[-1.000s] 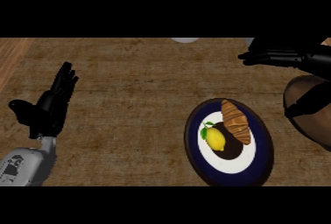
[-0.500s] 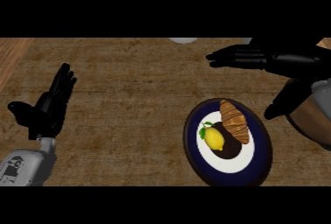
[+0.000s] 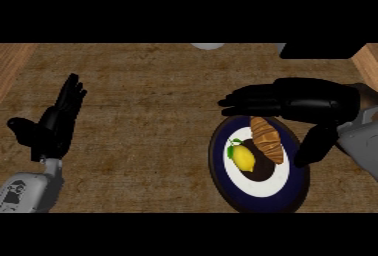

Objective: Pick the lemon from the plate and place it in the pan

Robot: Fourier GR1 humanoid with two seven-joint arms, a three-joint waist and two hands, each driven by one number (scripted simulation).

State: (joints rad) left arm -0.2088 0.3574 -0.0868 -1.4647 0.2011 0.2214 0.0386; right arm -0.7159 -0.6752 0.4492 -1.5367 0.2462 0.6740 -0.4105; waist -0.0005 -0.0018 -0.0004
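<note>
Lemon [image 3: 243, 158]: on the plate [image 3: 223, 176], left of the croissant [image 3: 267, 139], long axis running up-down in the view. Right hand [image 3: 295, 102]: nearer, open, holding nothing, above the plate's far rim; lemon lies below-left of its fingers. Left hand [image 3: 53, 125]: open, resting well apart at the tabletop's left.

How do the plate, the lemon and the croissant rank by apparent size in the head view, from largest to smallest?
1. plate, clearly the largest; the other two lie on it.
2. croissant, longer than the lemon.
3. lemon, the smallest.

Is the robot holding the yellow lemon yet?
No, the yellow lemon lies on the round blue-rimmed plate, and the black right hand hovers open above it.
</note>
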